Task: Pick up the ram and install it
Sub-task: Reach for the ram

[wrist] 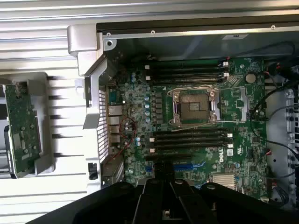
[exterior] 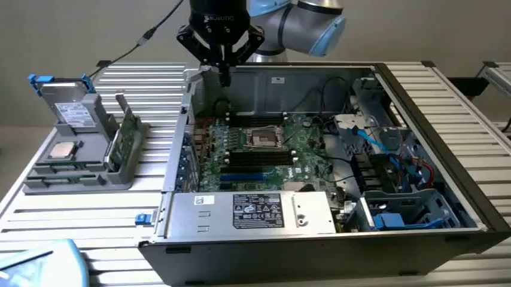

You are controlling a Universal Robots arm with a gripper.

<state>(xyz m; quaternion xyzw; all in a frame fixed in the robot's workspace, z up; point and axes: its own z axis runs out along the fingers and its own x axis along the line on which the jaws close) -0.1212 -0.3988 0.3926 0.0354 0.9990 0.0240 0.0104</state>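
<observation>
The ram (exterior: 119, 140) stands on edge in a grey holder (exterior: 80, 173) near the table's (exterior: 80, 215) edge at the exterior view's left, probably so it can be pinched, while the gripper (exterior: 225, 75), fingers pressed together and empty, hangs over the open computer case's (exterior: 319, 257) back corner.

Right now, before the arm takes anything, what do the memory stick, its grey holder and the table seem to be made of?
The memory stick looks like green circuit board, matt, with small parts on its face. The grey holder seems to be moulded or printed plastic: an even dull grey with no shine. The table appears to be aluminium slats: pale silver, ribbed, with soft glints.
</observation>
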